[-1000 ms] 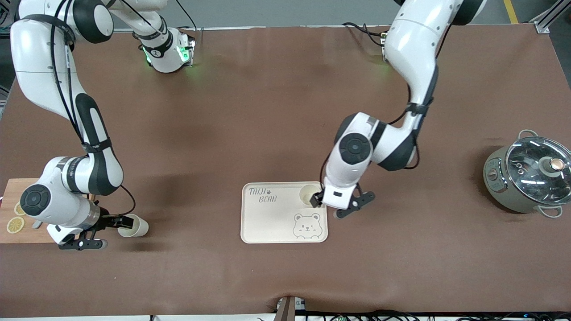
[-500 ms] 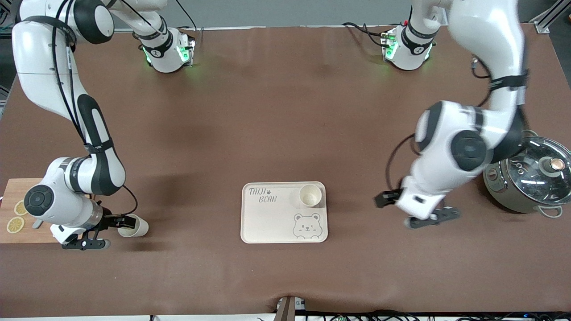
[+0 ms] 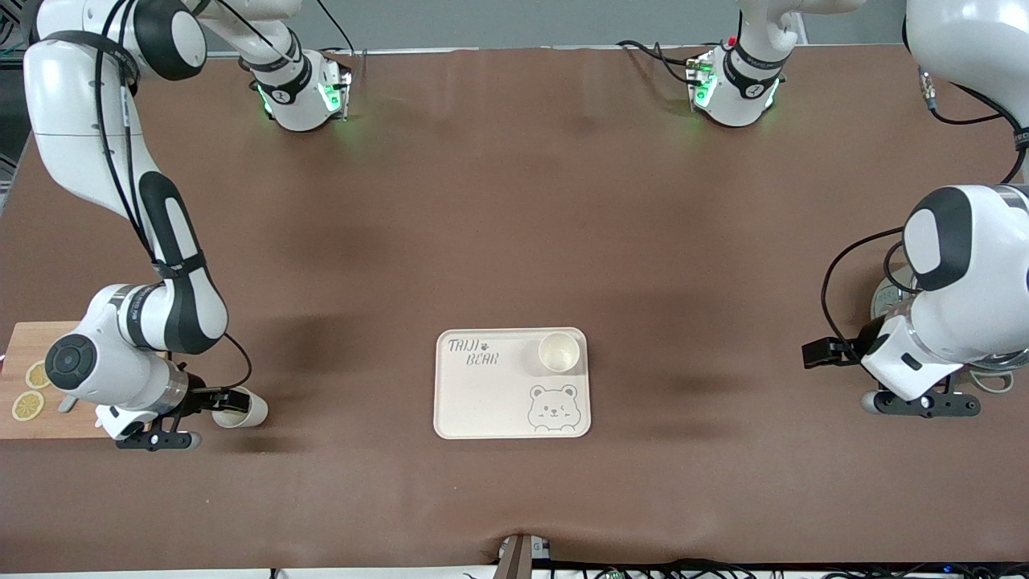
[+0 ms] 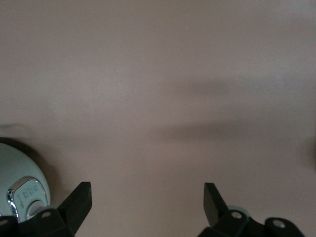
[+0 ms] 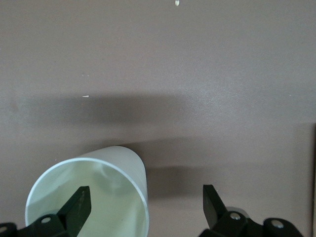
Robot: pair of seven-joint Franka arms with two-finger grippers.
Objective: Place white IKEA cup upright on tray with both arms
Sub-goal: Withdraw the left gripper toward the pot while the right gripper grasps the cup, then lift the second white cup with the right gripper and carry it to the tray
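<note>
I saw my right gripper low over the table beside the cutting board, jaws spread around the rim of a tipped white cup. A second white cup stood upright on the tray. My left gripper, jaws spread and empty, hung beside the pot.

Even overhead light, soft shadows on the table; wrist views perhaps slightly soft.
</note>
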